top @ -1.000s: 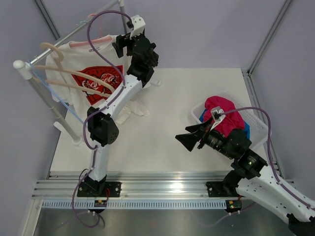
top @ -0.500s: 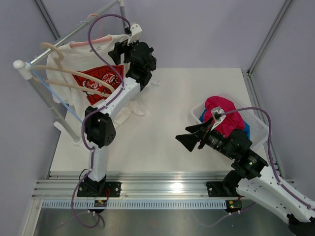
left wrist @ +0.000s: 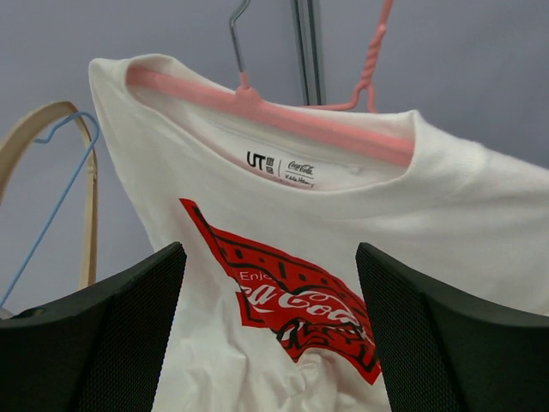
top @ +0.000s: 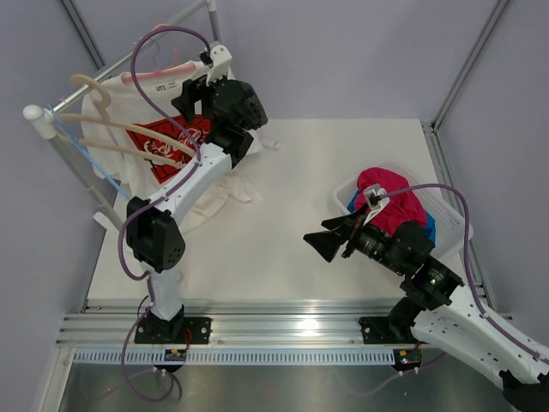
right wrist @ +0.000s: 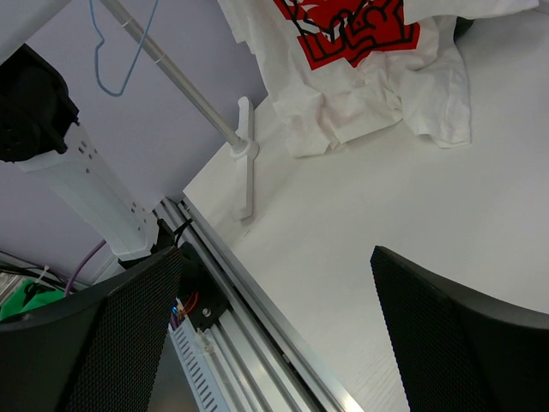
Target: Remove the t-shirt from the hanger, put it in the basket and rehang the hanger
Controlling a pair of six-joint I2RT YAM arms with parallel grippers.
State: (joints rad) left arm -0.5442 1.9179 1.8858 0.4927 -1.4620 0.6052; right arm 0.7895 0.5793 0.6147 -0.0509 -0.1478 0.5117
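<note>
The white t-shirt [top: 129, 120] with the red graphic hangs on the salmon-pink hanger [top: 159, 75] from the rack's rail at the back left; its hem trails on the table. In the left wrist view the t-shirt [left wrist: 257, 215] fills the frame, and the hanger [left wrist: 283, 116] shows inside its collar. My left gripper [top: 190, 89] is open and empty, raised just in front of the shirt's chest. My right gripper [top: 324, 240] is open and empty above the table's middle, far from the shirt. The right wrist view shows the shirt's hem [right wrist: 360, 77].
A thick beige hanger [top: 94, 120] and a thin light-blue wire hanger [top: 81, 154] hang on the same rail [top: 103, 69], left of the shirt. A white basket [top: 450, 219] holding a magenta garment [top: 390, 202] stands at the right. The rack's foot [top: 116, 227] rests on the table.
My left gripper has moved left, closer to the shirt's collar. The right arm has barely moved.
</note>
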